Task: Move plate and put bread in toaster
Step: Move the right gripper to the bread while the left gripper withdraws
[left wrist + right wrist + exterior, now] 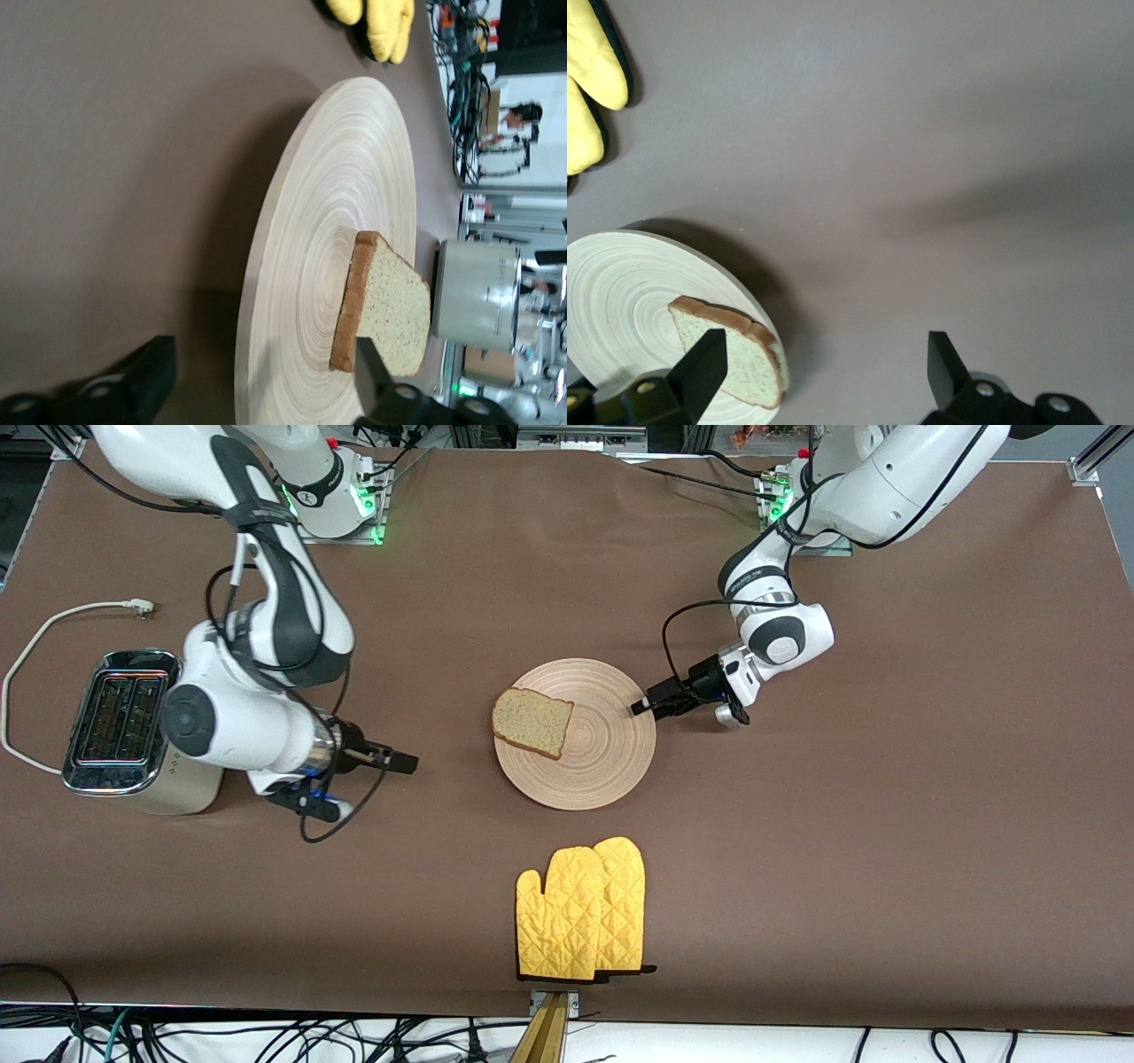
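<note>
The plate (576,733) is lying at mid-table, the bread slice (532,722) resting on its edge toward the right arm's end, well apart from the toaster (124,731). The left gripper (645,707), jaws spread wide and empty, is sitting level with the plate's rim at the left arm's end; the rim is facing straight into its gap. The right gripper (403,761), also wide and empty, is hovering between toaster and plate, pointing toward the bread.
</note>
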You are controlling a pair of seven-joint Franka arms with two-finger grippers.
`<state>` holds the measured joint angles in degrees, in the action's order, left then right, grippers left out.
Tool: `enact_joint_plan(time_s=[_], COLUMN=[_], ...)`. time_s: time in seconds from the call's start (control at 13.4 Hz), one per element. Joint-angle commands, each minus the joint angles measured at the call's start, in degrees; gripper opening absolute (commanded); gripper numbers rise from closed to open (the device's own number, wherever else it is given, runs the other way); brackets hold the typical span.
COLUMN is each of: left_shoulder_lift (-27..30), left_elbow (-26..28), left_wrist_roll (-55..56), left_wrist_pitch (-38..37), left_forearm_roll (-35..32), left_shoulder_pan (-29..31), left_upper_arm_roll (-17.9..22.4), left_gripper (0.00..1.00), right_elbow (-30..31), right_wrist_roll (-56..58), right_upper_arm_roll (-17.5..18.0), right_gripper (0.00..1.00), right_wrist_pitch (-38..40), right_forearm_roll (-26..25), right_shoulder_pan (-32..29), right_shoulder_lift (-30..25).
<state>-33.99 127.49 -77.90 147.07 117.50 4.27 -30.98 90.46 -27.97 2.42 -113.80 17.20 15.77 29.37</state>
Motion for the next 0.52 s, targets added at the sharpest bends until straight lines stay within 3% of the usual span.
enact_joint_plan(time_s=[0.0, 0.22, 0.45], left_shoulder_lift=[-0.6, -1.9, -2.7], left_elbow=[-0.5, -3.5, -5.4], left_wrist_roll=[-0.5, 3.6, 10.8], left_wrist_pitch=[0.5, -0.6, -2.7], left_forearm_roll=[-8.4, -11.6, -23.6], left_shoulder_pan=[5.6, 7.1, 11.5], left_upper_arm_roll=[-0.3, 0.0, 0.3], left_gripper=[1.0, 1.0, 1.0], right_elbow=[3.0, 6.2, 6.2], right_wrist_roll=[-3.8, -8.7, -14.0], right_upper_arm_roll=[-0.3, -0.4, -0.4], right_gripper=[1.0, 1.0, 1.0], right_wrist_pitch=[-3.9, -9.5, -12.7], right_forearm_roll=[0.2, 0.2, 0.1], right_shoulder_pan=[2.9, 7.4, 11.1], right_shoulder_lift=[0.1, 1.0, 3.3])
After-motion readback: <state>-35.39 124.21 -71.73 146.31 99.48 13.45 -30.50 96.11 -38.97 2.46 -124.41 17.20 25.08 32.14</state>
